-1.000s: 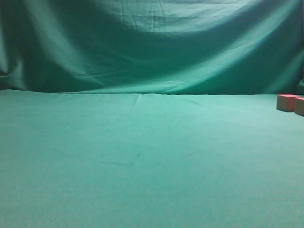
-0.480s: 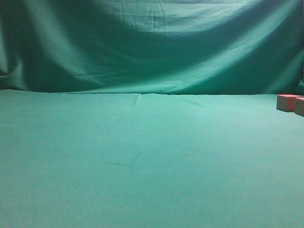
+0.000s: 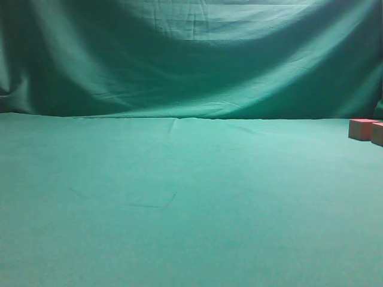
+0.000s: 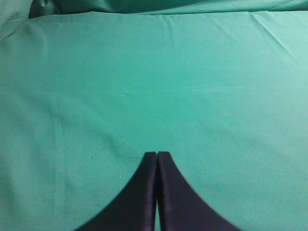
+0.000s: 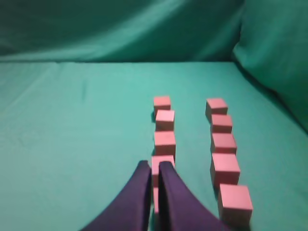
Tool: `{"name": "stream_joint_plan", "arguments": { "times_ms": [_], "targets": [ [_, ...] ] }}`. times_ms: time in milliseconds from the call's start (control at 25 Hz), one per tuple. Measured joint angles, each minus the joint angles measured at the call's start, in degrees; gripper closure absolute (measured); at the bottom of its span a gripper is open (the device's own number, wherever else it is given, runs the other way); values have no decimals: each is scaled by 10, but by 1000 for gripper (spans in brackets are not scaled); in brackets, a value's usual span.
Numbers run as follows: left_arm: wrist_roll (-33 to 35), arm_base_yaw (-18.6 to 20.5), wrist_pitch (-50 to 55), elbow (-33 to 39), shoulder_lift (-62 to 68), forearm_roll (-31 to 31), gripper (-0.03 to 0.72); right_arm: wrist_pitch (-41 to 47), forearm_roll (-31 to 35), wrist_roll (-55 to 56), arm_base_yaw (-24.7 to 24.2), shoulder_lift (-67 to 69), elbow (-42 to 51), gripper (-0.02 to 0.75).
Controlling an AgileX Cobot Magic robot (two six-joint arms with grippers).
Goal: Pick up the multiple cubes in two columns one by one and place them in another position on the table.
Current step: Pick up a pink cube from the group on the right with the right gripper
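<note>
Exterior view showed mostly the green cloth-covered counter (image 3: 179,197) with a draped backdrop (image 3: 191,60) behind it, and only two pink cubes (image 3: 362,128) at the far right edge; neither arm appeared there.

From the right wrist view, the cubes (image 5: 164,143) stood on the counter in two columns running away from the camera. The right column held five. The left column showed four clearly, and a fifth seemed partly hidden behind the right pincer (image 5: 154,166), so ten was my best count. That pincer was closed with nothing in it, its tips pressed together, hovering just in front of the nearest cubes of the left column.

From the left wrist view, the left pincer (image 4: 157,155) was likewise closed and empty, over bare cloth with no cube near it.

No cube had yet been lifted, as far as the layout suggested. The main risk was that the right pincer would descend while closed and knock the nearest cube out of line. Neighbours in each column sat close together, so wide-open fingers could also nudge the next cube. The loose, wrinkled cloth could snag a fingertip or let a cube tip on release.
</note>
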Motion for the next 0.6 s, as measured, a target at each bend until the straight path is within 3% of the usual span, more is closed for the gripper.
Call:
{"name": "stream_joint_plan", "arguments": {
  "times_ms": [600],
  "targets": [
    [0,0,0,0,0,0,688,-168,95,18,0,0,0,691]
  ]
}}
